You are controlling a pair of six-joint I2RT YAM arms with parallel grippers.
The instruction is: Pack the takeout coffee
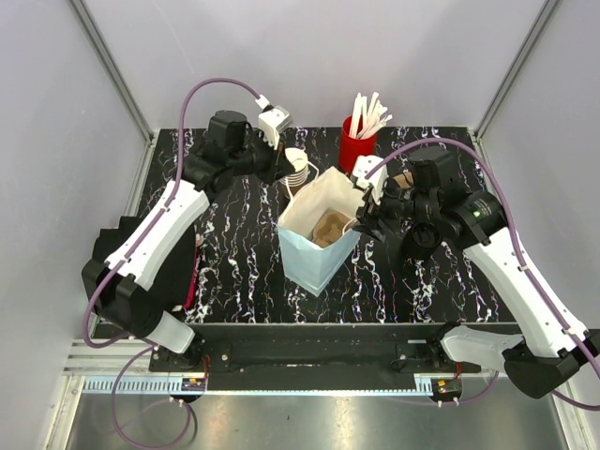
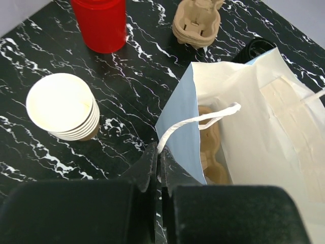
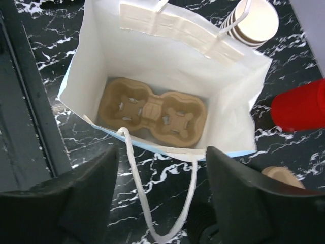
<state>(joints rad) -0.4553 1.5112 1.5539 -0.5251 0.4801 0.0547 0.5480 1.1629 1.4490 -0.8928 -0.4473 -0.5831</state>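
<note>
Bag [image 1: 305,262] of paper, pale blue outside and white inside, stands upright and open in the middle of the black marbled table [image 1: 234,253], between the two arms. A tan pulp carrier [image 3: 152,109] lies flat on its floor, and both of its pockets show bare. The left gripper [image 2: 158,152] is at the bag's far left corner with its fingers pressed together. One white handle [image 2: 198,120] rises from the bag's mouth and runs straight into the fingertips, so it looks pinched there. The right gripper [image 3: 162,152] hovers over the opposite edge of the bag with its fingers spread wide and nothing gripped between the pads. The second handle [image 3: 134,173] droops loose in the gap between those fingers, and I cannot tell whether it touches either one. A stack of cups [image 2: 61,104], brown with white insides, stands just beside the bag on the left gripper's side. A red cup [image 1: 356,145] stands near the table's back edge with white sticks [image 1: 370,111] fanning out of it. A spare carrier [image 2: 197,21] lies on the table to the right of the red cup, behind the right arm. No view shows the coffee with its black lid, so I cannot tell where it is.
</note>
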